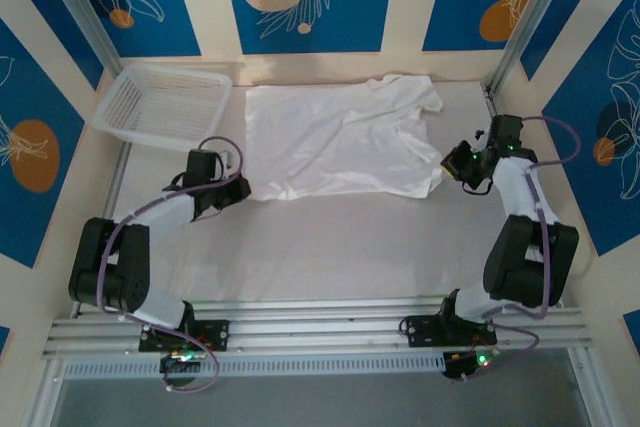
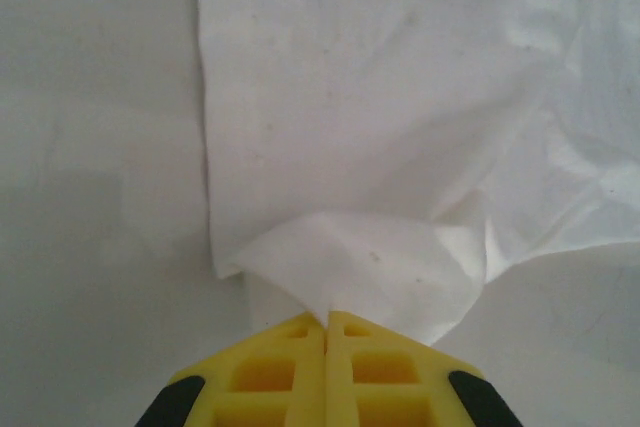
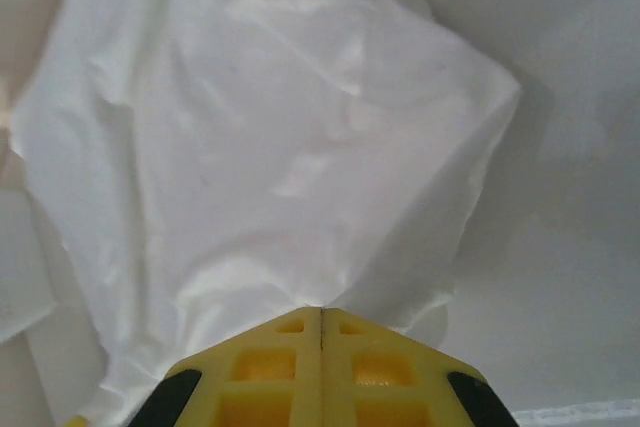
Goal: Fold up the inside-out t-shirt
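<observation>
The inside-out t-shirt [image 1: 340, 139] lies spread and wrinkly across the back half of the white table. My left gripper [image 1: 243, 187] is at its near left corner, shut on the cloth. In the left wrist view the yellow jaws [image 2: 326, 315] meet with a pinched corner of the t-shirt [image 2: 380, 147] rising out of them. My right gripper [image 1: 452, 162] is at the shirt's right edge, by the sleeve, shut on the fabric. From the right wrist, the t-shirt [image 3: 260, 137] fans out tight from the closed gripper [image 3: 321, 309].
A white mesh basket [image 1: 165, 105] stands at the back left, next to the shirt. Bare table [image 1: 340, 247] stretches between the shirt and the arm bases. Walls close in on both sides and at the back.
</observation>
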Available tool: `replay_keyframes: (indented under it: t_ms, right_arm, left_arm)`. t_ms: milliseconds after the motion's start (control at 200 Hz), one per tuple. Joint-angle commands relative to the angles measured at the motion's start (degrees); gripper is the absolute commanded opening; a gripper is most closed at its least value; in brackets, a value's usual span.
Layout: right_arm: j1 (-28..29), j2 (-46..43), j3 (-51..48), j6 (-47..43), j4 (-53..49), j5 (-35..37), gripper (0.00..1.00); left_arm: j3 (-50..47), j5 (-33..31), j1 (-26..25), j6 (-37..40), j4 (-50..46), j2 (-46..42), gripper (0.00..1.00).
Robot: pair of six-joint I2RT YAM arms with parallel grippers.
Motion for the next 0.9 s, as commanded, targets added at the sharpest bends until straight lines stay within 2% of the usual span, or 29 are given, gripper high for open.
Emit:
replay_keyframes:
  t_ms: [0,55,125,200,265,290,330,395,435,480,525,620,690,760,835,895]
  right_arm:
    - [-2.0,-8.0,-2.5,9.4,-3.4,5.8,0.00]
    - [-2.6,-15.4,-5.8,14.5,-6.2,10.2,0.00]
    - [-2.3,-28.8,-12.5,22.4,-9.6,20.1,0.00]
    - [-2.3,-44.4,-18.7,31.5,-15.6,28.3,0.00]
    - [-2.3,-54.9,-22.4,34.0,-17.6,29.6,0.00]
    - [-2.3,-57.5,-23.2,34.0,-17.9,28.9,0.08]
    - [-2.3,-60.3,-23.7,33.1,-17.4,27.1,0.26]
    - [-2.3,-63.2,-22.6,31.7,-16.2,25.3,0.49]
    - [-2.3,-64.3,-21.4,30.5,-14.4,25.3,0.55]
    - [-2.3,-64.8,-20.4,27.7,-10.1,24.8,0.58]
    - [-2.3,-63.8,-20.2,23.1,-3.8,22.4,0.59]
    - [-1.5,-56.4,-18.8,16.2,3.8,16.7,0.60]
    - [0.3,-46.4,-16.5,11.2,5.5,12.5,0.57]
    - [2.8,-34.2,-13.1,5.6,4.9,9.0,0.51]
    - [8.0,-20.1,-8.5,0.1,1.4,11.6,0.49]
    - [13.2,-10.3,-5.2,-4.5,-0.9,17.5,0.51]
  left_arm:
    - [-0.3,-2.3,-0.1,2.1,-3.8,-8.7,0.00]
    - [-0.3,-6.4,-0.1,3.1,-9.0,-14.0,0.00]
    - [-1.5,-11.1,-0.1,3.4,-14.3,-20.7,0.00]
    - [-3.2,-10.6,-0.1,3.8,-18.2,-26.4,0.00]
    - [-5.6,-7.6,-0.1,2.0,-19.8,-30.3,0.03]
    - [-6.8,-5.9,-0.2,1.1,-19.6,-31.7,0.07]
    - [-8.5,-4.3,-0.3,-0.3,-19.4,-34.0,0.15]
    - [-9.9,-4.6,-0.4,-2.0,-19.9,-39.5,0.28]
    - [-10.0,-6.4,-0.4,-2.3,-20.6,-43.6,0.38]
    - [-9.2,-8.9,-0.4,-2.0,-21.0,-47.4,0.49]
    - [-7.9,-10.6,-0.4,-1.2,-20.6,-49.7,0.55]
    - [-3.4,-8.3,-0.5,1.2,-18.6,-47.5,0.56]
    - [-0.1,-4.8,-1.1,2.2,-16.7,-41.5,0.55]
    - [1.7,-4.0,-2.8,3.1,-14.2,-34.6,0.55]
    - [3.2,-4.6,-4.8,4.4,-11.8,-26.9,0.54]
    - [4.4,-6.6,-6.6,5.7,-11.1,-21.0,0.54]
